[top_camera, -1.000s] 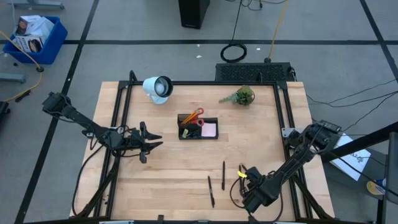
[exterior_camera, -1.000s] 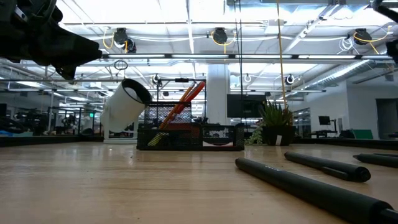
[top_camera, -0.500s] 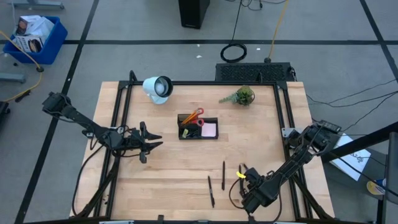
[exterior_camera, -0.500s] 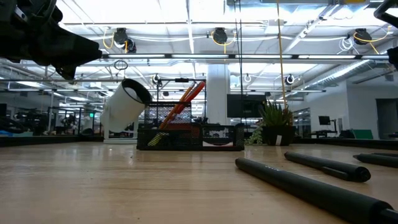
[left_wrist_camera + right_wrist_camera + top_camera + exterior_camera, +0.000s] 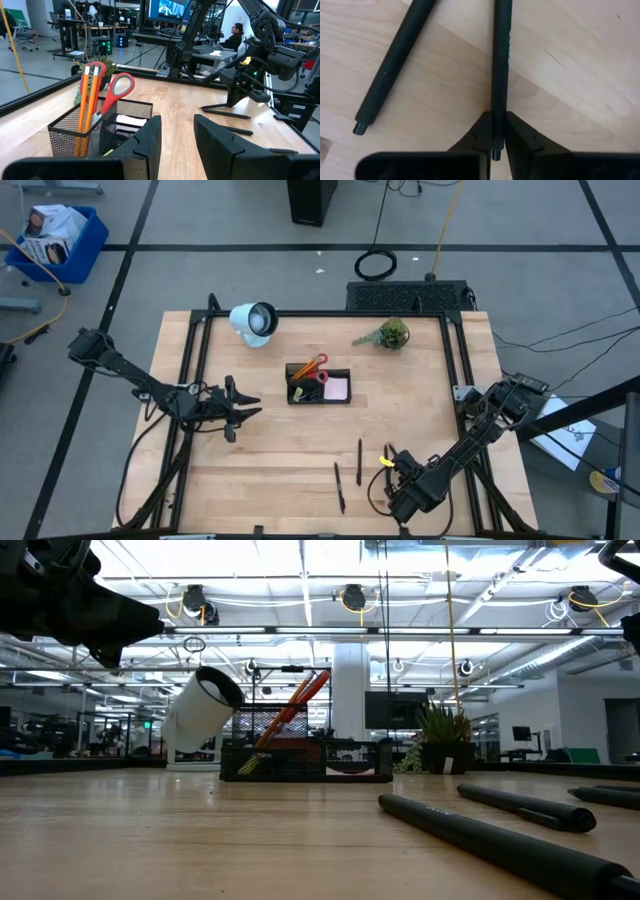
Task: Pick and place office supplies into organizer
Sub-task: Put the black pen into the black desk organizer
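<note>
The black mesh organizer (image 5: pixel 318 386) stands mid-table and holds red-handled scissors (image 5: pixel 117 87), orange pencils (image 5: pixel 88 95) and a pink pad (image 5: pixel 336 388). Four black pens lie on the wood near the front edge. Three of them (image 5: pixel 359 460) (image 5: pixel 339 486) are loose, and my right gripper (image 5: pixel 390 463), pointing down, is shut on the fourth (image 5: pixel 500 60). My left gripper (image 5: pixel 175 142) hovers open and level left of the organizer (image 5: pixel 90 135), with nothing between its fingers. My right gripper pinches the black pen close to one end (image 5: pixel 498 117) between its two fingers. The fingers (image 5: pixel 520 137) come from above, pointing down, one on each side of the barrel. The rest of the pen lies flat on the wood.
A white round lamp (image 5: pixel 253 320) and a small green plant (image 5: pixel 390 334) stand at the far edge, with a black mesh panel (image 5: pixel 407 295) behind them. Black frame rails (image 5: pixel 190 380) run along the table's left and right sides. A loose pen (image 5: pixel 395 65) lies beside the held one.
</note>
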